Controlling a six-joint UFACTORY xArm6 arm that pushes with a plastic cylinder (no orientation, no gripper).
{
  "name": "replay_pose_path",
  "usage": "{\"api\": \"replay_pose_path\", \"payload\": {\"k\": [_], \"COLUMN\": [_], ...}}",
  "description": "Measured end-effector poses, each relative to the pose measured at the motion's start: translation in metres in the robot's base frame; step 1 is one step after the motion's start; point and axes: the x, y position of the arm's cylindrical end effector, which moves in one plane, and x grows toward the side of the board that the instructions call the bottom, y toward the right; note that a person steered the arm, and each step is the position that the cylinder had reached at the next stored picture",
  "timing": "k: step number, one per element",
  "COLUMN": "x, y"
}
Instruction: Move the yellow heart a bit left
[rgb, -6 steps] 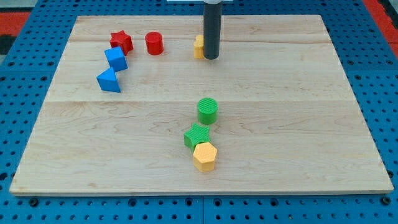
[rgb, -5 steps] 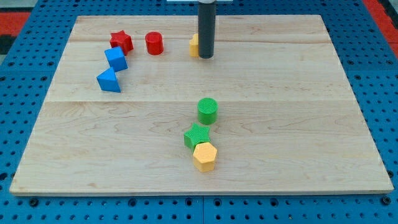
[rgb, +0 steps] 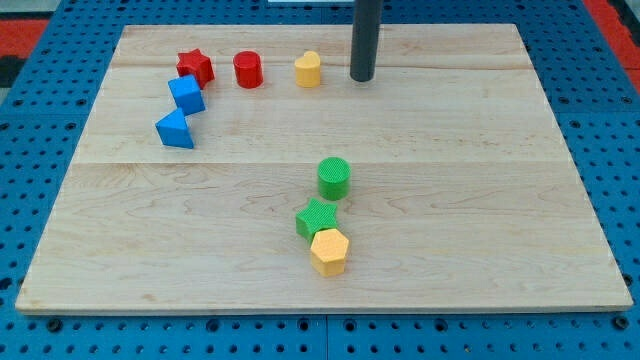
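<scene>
My tip (rgb: 362, 78) sits to the right of the yellow heart (rgb: 308, 70), apart from it.
Bare rod, holding nothing, no contact with any block. The heart is near the view's top, in a row with the red cylinder (rgb: 248, 70) just to its left. From this side, a straight leftward push would nudge it; go short so it doesn't hit the cylinder.

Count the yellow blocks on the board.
2. The yellow heart sits near the view's top, between the red cylinder and my tip. The yellow hexagon touches the green star, lower centre. None looks hidden.
</scene>
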Motion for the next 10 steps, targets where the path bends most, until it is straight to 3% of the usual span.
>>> {"api": "replay_pose_path", "payload": {"k": [5,10], "x": [0.009,-0.016], "y": [-0.029,-0.036]}}
